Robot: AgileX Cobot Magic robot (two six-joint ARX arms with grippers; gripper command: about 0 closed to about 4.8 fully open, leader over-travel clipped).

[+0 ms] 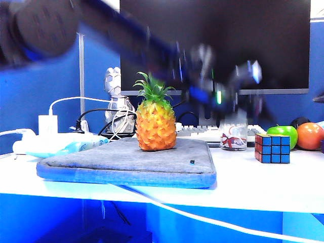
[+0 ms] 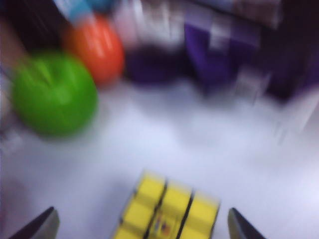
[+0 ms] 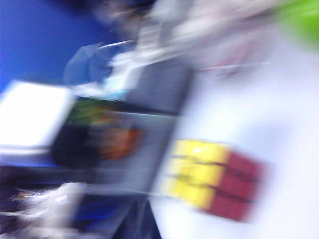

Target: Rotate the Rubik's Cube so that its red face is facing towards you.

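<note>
The Rubik's Cube stands on the white table at the right. A blue side faces the exterior camera, and the orange face is on its left flank. In the left wrist view my left gripper is open. Its two fingertips stand apart from the cube on either side of the yellow top. The right wrist view is heavily blurred and shows the cube's yellow top and red face. My right gripper is only a dark smear beside the cube and holds nothing. Blurred arms hang above the table.
A green apple and an orange sit just behind the cube. A glass cup stands to its left. A toy pineapple rests on a grey pad. A keyboard and a monitor are behind, and a white cable hangs over the front edge.
</note>
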